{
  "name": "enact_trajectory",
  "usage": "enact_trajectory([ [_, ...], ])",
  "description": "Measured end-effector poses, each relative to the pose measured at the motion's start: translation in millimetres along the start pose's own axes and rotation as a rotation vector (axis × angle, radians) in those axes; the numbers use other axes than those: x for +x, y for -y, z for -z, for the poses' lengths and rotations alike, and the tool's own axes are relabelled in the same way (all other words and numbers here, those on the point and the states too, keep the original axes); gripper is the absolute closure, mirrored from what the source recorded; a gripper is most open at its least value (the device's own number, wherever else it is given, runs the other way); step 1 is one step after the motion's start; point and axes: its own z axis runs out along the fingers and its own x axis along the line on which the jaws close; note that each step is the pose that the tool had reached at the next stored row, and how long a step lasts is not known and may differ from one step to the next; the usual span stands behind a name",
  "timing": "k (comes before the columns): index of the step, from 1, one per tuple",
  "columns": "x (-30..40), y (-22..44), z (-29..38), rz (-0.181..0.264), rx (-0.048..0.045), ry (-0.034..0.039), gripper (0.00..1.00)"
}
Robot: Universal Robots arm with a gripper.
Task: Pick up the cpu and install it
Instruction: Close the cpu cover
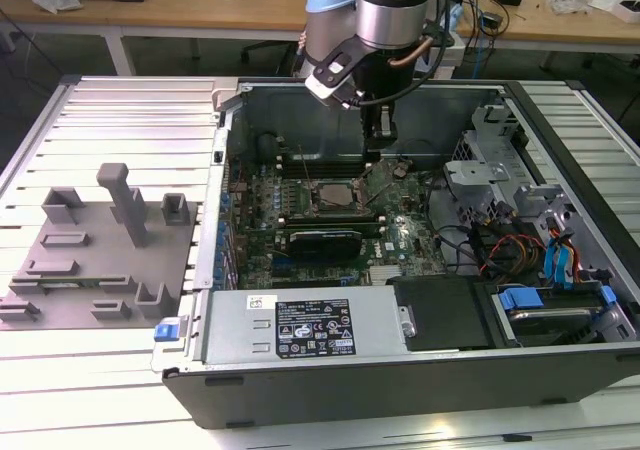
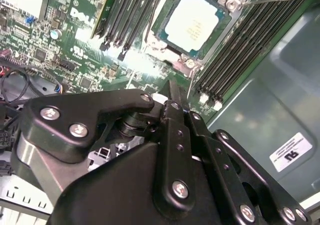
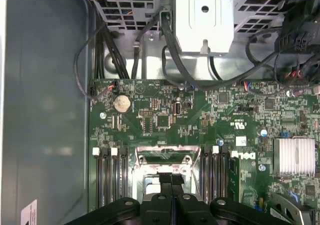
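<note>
Your small square cpu with the silvery-white metal top (image 2: pixel 195 21) lies flat in the metal socket frame (image 2: pixel 159 44) on the green motherboard (image 3: pixel 165 120). It sits between the black memory slots (image 2: pixel 235 55), so it looks placed, not carried. The black gripper (image 2: pixel 171 87) hangs just beside the socket, fingers pressed together on nothing, likely to stay slim inside the open dark computer case (image 1: pixel 300 390).
</note>
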Motion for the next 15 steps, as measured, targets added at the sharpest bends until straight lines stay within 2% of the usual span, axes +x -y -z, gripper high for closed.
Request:
enact_trajectory([
  [15,0.0,-37.1,-1.8,0.000,0.0000,-0.0001,0.89],
])
